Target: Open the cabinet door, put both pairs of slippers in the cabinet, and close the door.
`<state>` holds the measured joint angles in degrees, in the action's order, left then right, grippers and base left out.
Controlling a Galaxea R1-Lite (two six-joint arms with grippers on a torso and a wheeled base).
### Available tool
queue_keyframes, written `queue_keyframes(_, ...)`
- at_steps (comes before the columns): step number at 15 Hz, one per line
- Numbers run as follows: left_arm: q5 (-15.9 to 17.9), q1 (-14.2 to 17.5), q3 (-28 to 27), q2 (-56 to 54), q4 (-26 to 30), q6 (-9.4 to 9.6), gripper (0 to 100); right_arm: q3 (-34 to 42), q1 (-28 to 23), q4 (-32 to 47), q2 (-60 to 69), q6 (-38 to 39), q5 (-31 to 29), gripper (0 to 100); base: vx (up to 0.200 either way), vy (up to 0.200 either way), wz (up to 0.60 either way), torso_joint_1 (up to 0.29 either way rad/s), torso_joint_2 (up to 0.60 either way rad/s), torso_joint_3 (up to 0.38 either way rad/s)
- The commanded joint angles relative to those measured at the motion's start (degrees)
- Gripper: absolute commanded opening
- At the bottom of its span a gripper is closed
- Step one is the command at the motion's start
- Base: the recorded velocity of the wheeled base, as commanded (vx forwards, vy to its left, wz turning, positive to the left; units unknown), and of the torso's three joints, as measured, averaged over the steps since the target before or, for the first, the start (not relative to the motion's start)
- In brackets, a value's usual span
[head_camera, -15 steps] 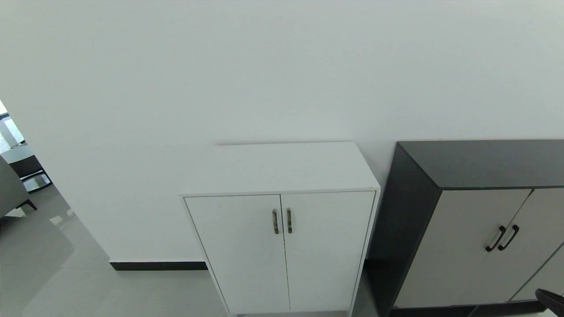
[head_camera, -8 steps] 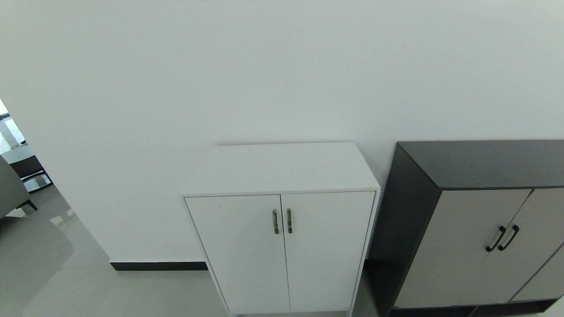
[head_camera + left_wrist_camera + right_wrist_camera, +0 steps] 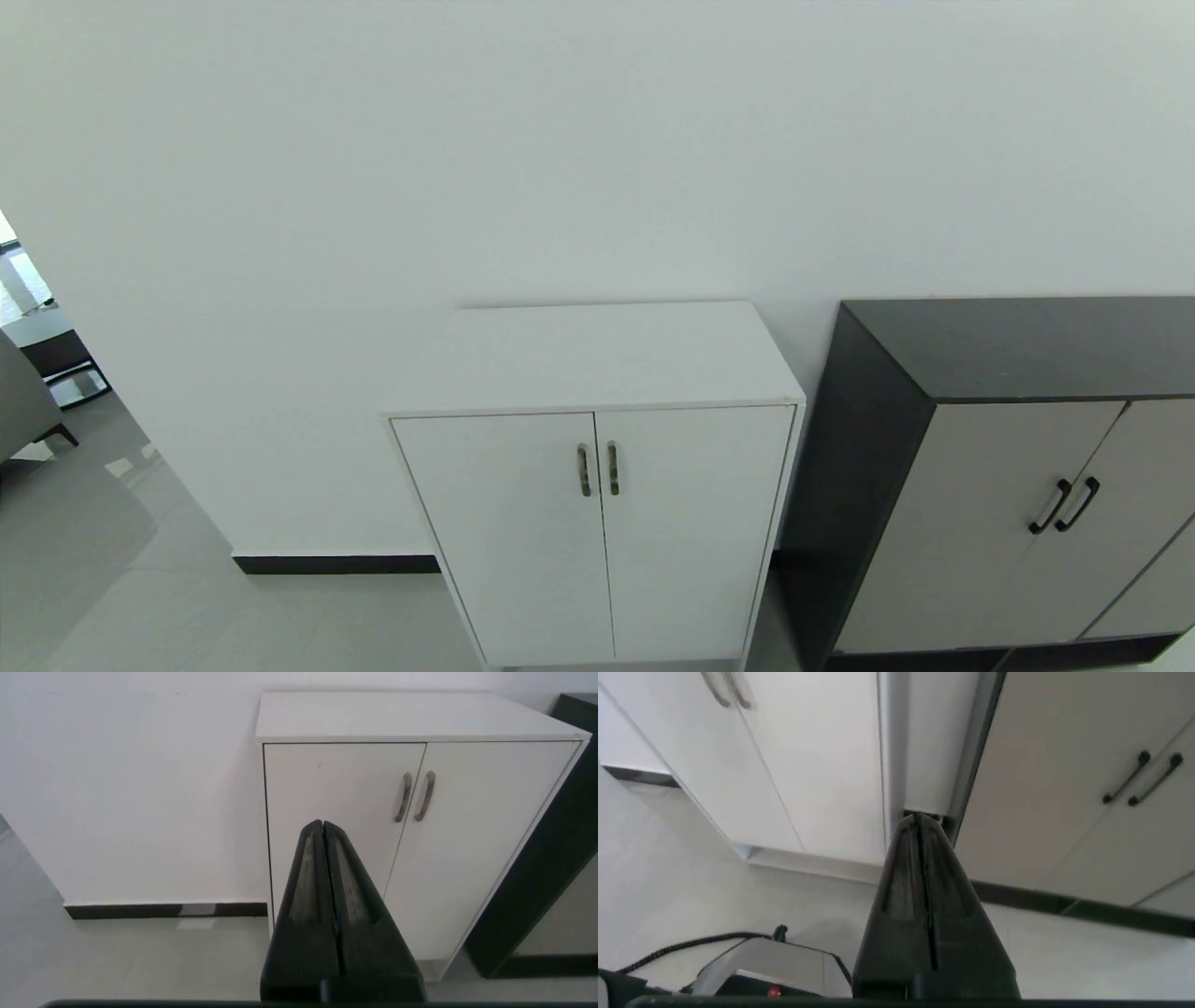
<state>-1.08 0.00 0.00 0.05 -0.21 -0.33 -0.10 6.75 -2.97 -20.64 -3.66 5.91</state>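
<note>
cabinet: white, both doors shut, paired metal handles at the seam, lower centre of head view | dark cabinet: just beside, lower right | left gripper: jaws pressed together | right gripper: jaws pressed together

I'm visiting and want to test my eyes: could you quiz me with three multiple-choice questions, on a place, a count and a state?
1. Where is the black-sided cabinet with grey doors relative to the white wooden two-door cabinet?
A. on top of it
B. to the robot's right
C. to the robot's left
2. How many metal handles has the white cabinet?
A. one
B. four
C. two
3. The white cabinet's doors are:
A. both shut
B. one ajar
C. both open
Answers: B, it stands to the right in the head view; C, one handle per door; A, both lie flush.
</note>
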Motion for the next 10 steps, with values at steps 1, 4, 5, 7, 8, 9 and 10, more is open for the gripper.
queue_keyframes(1,-0.1,0.0,0.0,0.0,-0.1,-0.02,0,-0.1,7.7,0.1,3.1,0.0,-1.7,0,0.000,0.000,0.00,0.000,0.00,0.000)
queue_keyframes(4,-0.2,0.0,0.0,0.0,0.0,-0.11,0,-0.2,11.4,3.2,6.3,0.8,-9.3,0,0.000,0.000,0.00,0.000,0.00,0.000)
queue_keyframes(5,-0.2,0.1,0.0,0.0,-0.1,-0.11,0,-0.2,10.2,3.1,7.3,0.8,-9.3,0,0.000,0.000,0.00,0.000,0.00,0.000)
queue_keyframes(7,-0.2,0.0,0.0,0.0,-0.1,-0.11,0,-0.1,4.7,3.1,10.4,1.0,-9.3,0,0.000,0.000,0.00,0.000,0.00,0.000)
queue_keyframes(8,-0.2,0.0,0.0,0.0,-0.1,-0.11,0,0.0,3.3,3.1,11.2,1.0,-9.3,0,0.000,0.000,0.00,0.000,0.00,0.000)
queue_keyframes(9,-0.2,0.0,0.0,0.0,-0.1,-0.11,0,0.1,1.2,3.2,14.5,1.8,-9.3,0,0.000,0.000,0.00,0.000,0.00,0.000)
queue_keyframes(10,-0.2,0.0,0.0,0.0,-0.1,-0.11,0,0.0,1.2,3.2,15.0,2.9,-9.5,0,0.000,0.000,0.00,0.000,0.00,0.000)
